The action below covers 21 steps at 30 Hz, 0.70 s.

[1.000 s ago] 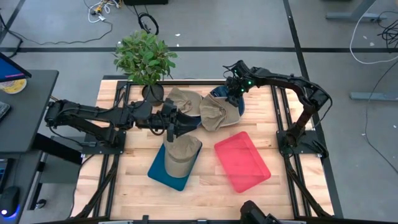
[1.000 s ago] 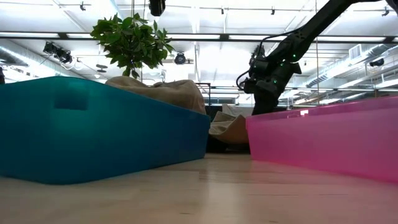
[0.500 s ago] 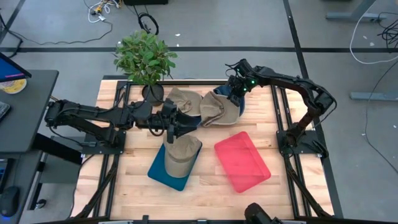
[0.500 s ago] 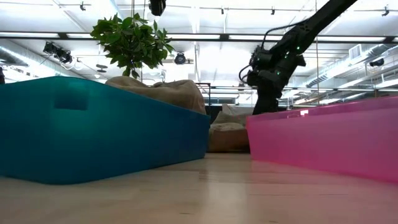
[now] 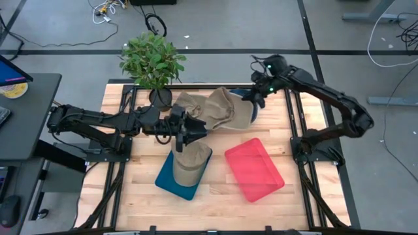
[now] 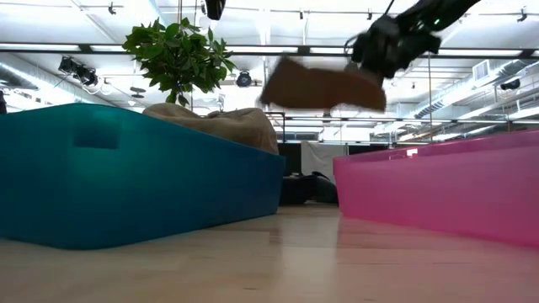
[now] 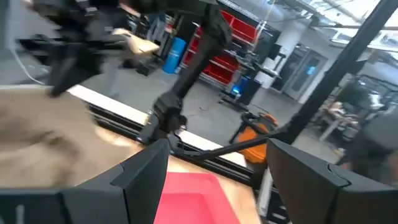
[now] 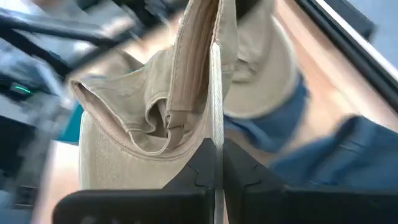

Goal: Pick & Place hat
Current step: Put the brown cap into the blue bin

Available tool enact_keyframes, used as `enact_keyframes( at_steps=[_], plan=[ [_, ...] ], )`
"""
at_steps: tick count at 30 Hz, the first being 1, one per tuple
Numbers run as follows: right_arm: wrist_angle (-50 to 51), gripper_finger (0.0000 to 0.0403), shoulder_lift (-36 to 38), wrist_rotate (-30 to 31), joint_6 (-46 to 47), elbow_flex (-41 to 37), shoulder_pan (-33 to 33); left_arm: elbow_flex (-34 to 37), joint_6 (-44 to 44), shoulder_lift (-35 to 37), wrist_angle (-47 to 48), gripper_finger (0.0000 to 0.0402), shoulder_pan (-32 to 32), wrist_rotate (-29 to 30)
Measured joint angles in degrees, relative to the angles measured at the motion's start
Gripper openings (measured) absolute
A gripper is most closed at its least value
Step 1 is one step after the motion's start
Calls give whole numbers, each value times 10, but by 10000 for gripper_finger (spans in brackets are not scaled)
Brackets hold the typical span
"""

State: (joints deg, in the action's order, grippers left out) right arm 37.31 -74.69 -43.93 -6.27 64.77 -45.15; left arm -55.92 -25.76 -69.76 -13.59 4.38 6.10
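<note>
From above, the right gripper (image 5: pixel 256 98) sat near the far edge of the desk (image 5: pixel 215 196), pinching the edge of a tan hat (image 5: pixel 225 112) that stretched from it toward the desk's middle; only the low view made plain that this hat (image 6: pixel 324 84) hung in the air, well clear of the desk, above the gap between the blue bin (image 6: pixel 135 172) and the pink bin (image 6: pixel 438 189). The right wrist view showed what the others hid: the two fingers pressed together on a fold of the hat (image 8: pixel 180 99), with blue cloth (image 8: pixel 311 143) lying beyond it. The overhead view showed a second tan hat (image 5: pixel 191 163) resting in the blue bin (image 5: pixel 166 181), the pink bin (image 5: pixel 255 170) beside it, and the plant (image 5: pixel 151 62) at the desk's far edge. The left gripper (image 5: pixel 196 128) hovered over the far end of the blue bin, its fingers spread apart, as its own wrist view (image 7: pixel 214 168) showed
</note>
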Motion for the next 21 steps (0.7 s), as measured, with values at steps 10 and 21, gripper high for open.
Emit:
enact_keyframes(
  at_steps=[10, 21],
  plan=[
    [0, 6, 126, -183, 134, 0, 8, 1, 226, 14, -54, 277, 15, 7],
    [-17, 6, 129, -236, 237, 0, 12, -22, 505, 19, -78, 277, 20, 64]
  ],
)
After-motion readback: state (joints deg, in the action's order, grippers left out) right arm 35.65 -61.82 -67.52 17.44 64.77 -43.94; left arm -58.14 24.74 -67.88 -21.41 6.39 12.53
